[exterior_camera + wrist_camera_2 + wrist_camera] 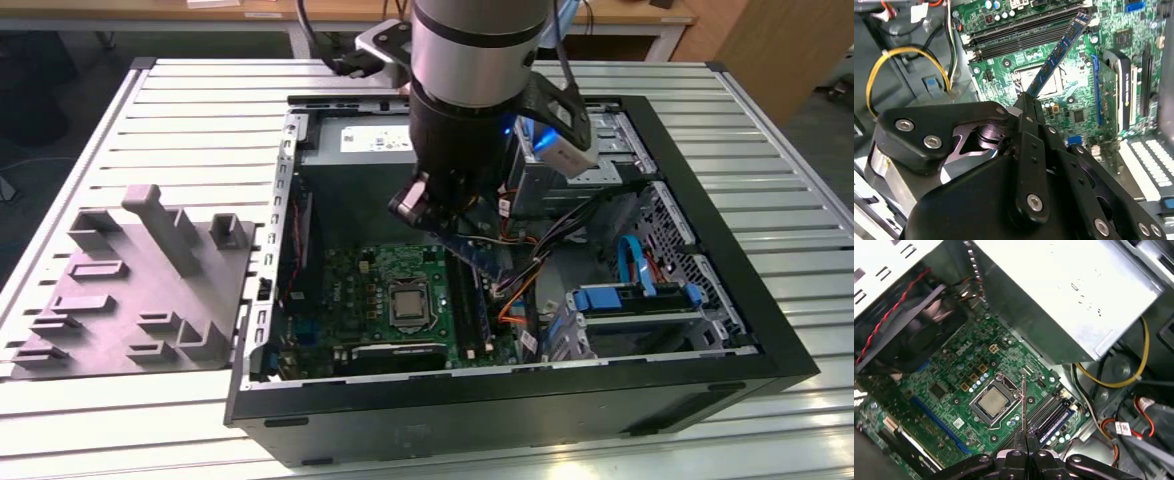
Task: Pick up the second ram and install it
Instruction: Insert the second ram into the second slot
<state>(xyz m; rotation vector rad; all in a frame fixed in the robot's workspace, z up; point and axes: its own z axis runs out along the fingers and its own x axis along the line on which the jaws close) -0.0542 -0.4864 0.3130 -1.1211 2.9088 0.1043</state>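
Observation:
My gripper (447, 222) hangs inside the open computer case (534, 400), shut on the second ram (478, 255), a thin blue-green strip. In the second wrist view the ram (1059, 52) juts out from the gripper (1026, 102) and slants over the green motherboard (1079, 115). The first wrist view has the ram (1024, 400) edge-on, rising from the gripper (1026, 442) and held above the board. The long black slots (1046, 415) (1014, 35) (467, 305) lie beside the processor socket (993, 402) (404, 303). The ram's tip is apart from the slots.
A metal power supply box (1064, 295) (360, 140) sits at the case's far end. Yellow, red and black cables (884, 65) (1119, 427) run beside the board. Drive bays with blue clips (641, 290) are at the exterior view's right. A grey fixture (134, 290) stands on the slatted table.

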